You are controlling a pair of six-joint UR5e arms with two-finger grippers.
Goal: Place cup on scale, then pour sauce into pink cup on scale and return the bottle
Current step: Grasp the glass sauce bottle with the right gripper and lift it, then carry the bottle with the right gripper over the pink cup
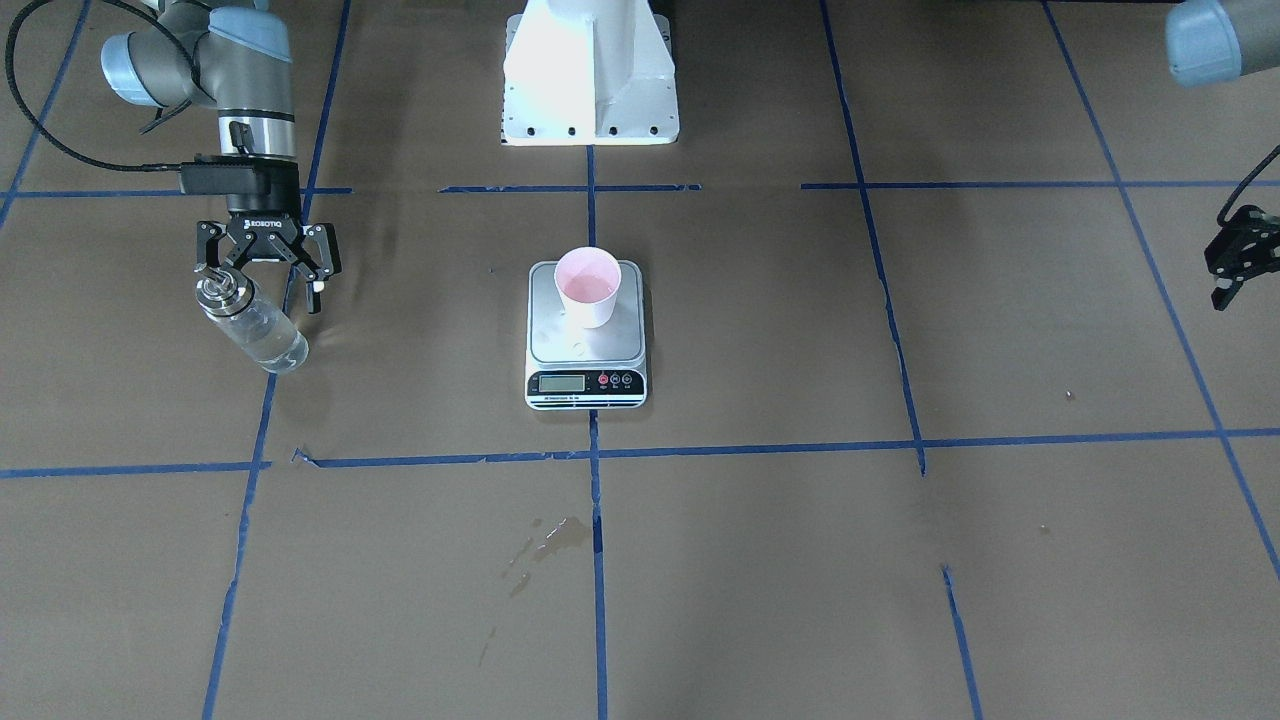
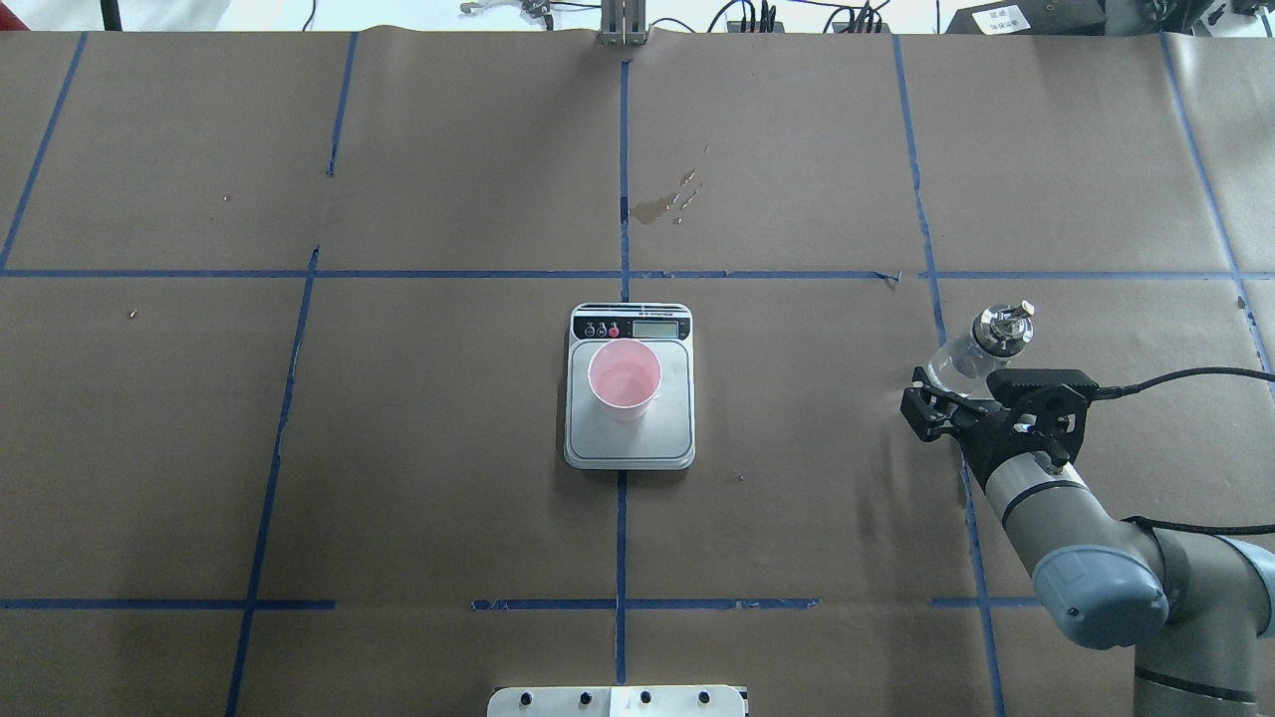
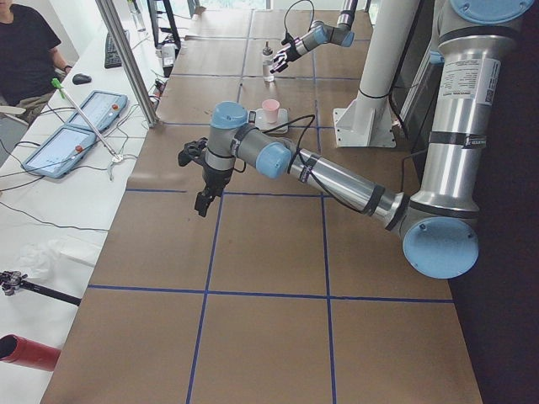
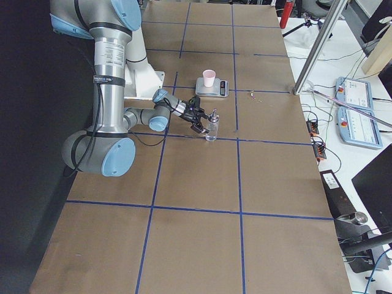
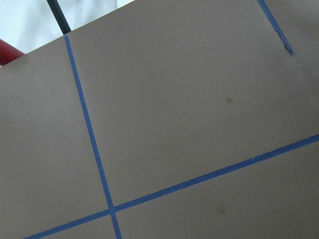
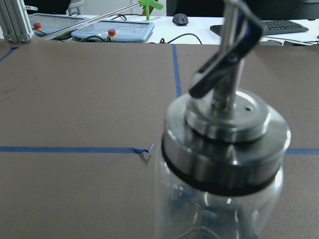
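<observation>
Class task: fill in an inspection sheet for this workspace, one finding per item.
Surface: brown paper-covered table with blue tape grid; a stain beyond the scale.
Job's things: pink cup upright on the scale; bottle upright on the table, apart from the scale.
Clutter: nothing seen.
Grippers: right gripper open, close to the bottle; left gripper over bare paper, open or shut unclear.
Cables: black cable runs to the right wrist.
Surroundings: operator and blue control tablets at a side bench.

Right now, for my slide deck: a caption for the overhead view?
Pink cup sits on scale; right gripper, jaws open, at the bottle.
</observation>
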